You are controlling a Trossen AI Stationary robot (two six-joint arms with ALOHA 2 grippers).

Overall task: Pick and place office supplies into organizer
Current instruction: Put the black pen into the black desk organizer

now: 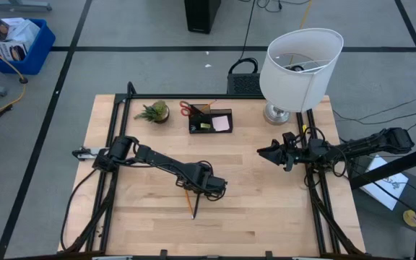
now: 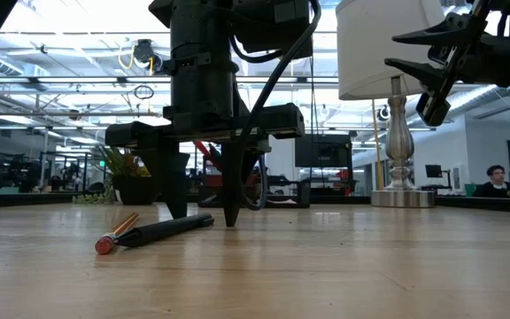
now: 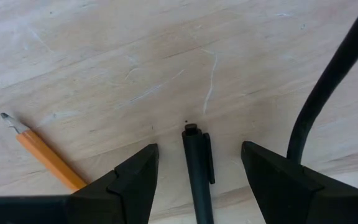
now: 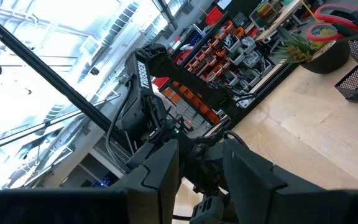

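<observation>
Left gripper point(image 3: 197, 171) straddles the pen point(image 3: 197, 174), fingers apart, nothing clamped.
Pen and pencil point(image 3: 45, 155) lie mid-table, below the organizer point(image 1: 210, 120); right gripper point(image 1: 271, 152) waits at right, parted.

Both arms are matte black, built of slim jointed segments. The left arm point(image 1: 161, 160) carries white "TROSSEN" lettering, seen from the right wrist. A black cable point(image 3: 328, 81) curves beside its wedge-shaped, tapering fingers point(image 3: 132, 180). Black cables loop around the right arm point(image 1: 360, 146) too.
</observation>
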